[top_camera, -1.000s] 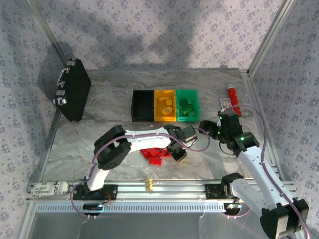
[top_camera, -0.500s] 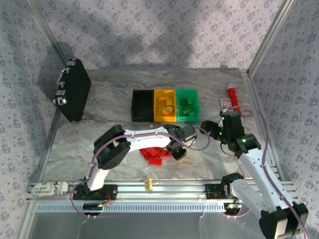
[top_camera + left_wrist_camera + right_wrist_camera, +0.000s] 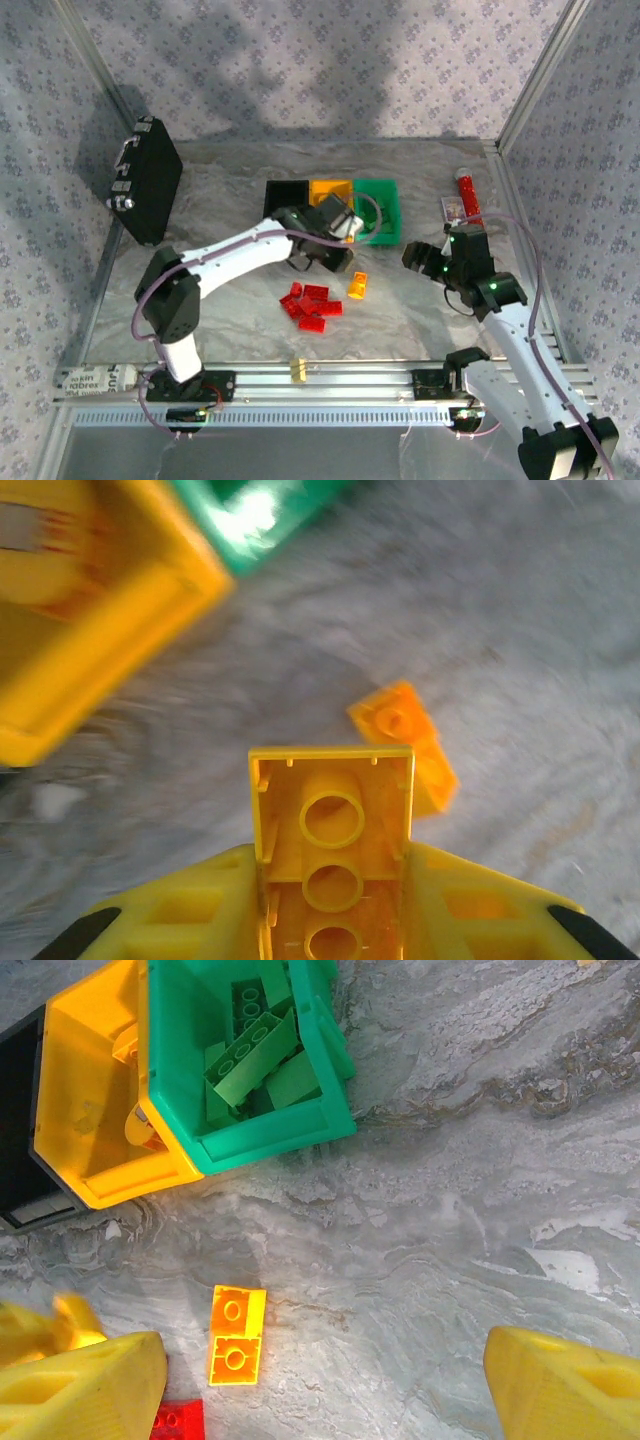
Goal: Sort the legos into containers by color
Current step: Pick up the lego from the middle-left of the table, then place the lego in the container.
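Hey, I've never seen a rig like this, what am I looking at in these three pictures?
The left arm and right arm are white robot arms bolted to a table. One picture looks down from above; the other two come from a camera on each wrist. On the table stand a black bin, an orange bin and a green bin, joined in a row. Red bricks and one orange brick lie loose. The left jaws are shut on a yellow brick; the right jaws are open and empty.
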